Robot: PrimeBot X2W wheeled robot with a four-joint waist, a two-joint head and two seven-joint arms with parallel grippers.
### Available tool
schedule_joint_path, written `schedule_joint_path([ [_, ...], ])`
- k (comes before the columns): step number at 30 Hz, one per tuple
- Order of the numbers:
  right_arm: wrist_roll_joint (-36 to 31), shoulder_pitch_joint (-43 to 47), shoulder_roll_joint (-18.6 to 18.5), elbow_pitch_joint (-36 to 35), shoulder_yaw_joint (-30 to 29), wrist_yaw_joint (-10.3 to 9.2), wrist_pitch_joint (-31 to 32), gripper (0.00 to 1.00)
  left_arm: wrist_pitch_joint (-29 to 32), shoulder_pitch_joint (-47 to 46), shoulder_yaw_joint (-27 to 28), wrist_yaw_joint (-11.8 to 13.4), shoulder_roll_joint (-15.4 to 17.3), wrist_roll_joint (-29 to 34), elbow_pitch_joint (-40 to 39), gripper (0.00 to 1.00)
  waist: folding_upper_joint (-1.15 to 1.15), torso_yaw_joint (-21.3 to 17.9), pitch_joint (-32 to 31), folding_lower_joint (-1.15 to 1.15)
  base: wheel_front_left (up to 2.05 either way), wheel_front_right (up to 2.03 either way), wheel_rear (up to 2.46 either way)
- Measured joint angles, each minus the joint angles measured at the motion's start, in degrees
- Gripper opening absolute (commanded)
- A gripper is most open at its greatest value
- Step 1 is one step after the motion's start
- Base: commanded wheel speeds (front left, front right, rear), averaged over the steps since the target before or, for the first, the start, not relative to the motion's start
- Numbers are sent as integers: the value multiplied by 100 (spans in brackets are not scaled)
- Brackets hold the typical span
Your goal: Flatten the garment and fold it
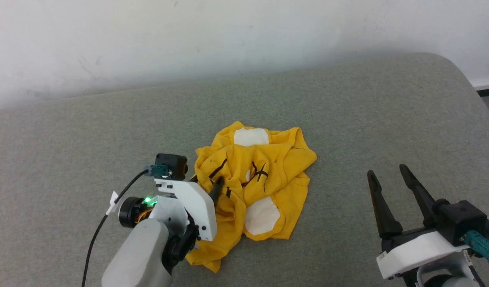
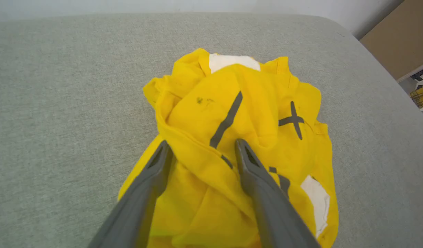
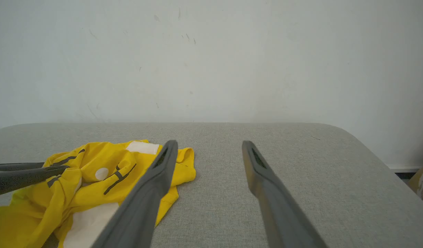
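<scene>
My left gripper [image 2: 202,143] stands spread wide, one finger on each side of a raised ridge of the garment [image 2: 266,103], with the cloth bunched up between them and lying against both. The garment sits crumpled in a heap near the middle of the grey upholstered surface [image 1: 109,127]. Black lines of its print run across the top folds. One white patch [image 1: 250,136] shows at its far edge and another white patch [image 1: 261,215] on its near side. Its near-left hem trails under my left forearm. Around the heap there is open cushion: a wide stretch to my left, a band behind it up to the white wall [image 1: 228,36], and a broad stretch on my right. My right gripper [image 1: 388,171] hovers over that right stretch, well apart from the garment, its fingers spread with nothing between them and pointing toward the wall. The far right corner [image 1: 447,63] of the surface is rounded, and in the left wrist view a brown panel [image 2: 401,44] stands just past that edge.
</scene>
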Motion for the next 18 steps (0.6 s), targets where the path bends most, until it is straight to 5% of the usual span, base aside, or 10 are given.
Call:
schedule_joint_path([
  [1,8,1,-1,21,-8,0,-8,100,0,0,1,1,7,-11,-9,19,0,-28,8,0,0,0,0],
  [2,21,1,-1,41,-16,0,-38,100,-1,-1,2,1,22,-24,-35,0,0,-49,15,0,0,0,0],
  [10,90,8,-1,136,-78,0,-109,100,-645,224,204,324,355,213,-1190,0,0,79,-37,-1,0,0,0],
  [18,87,153,-2,91,-216,0,-137,100,-137,2535,219,1014,559,44,-2681,0,0,373,-167,-1,0,0,0],
])
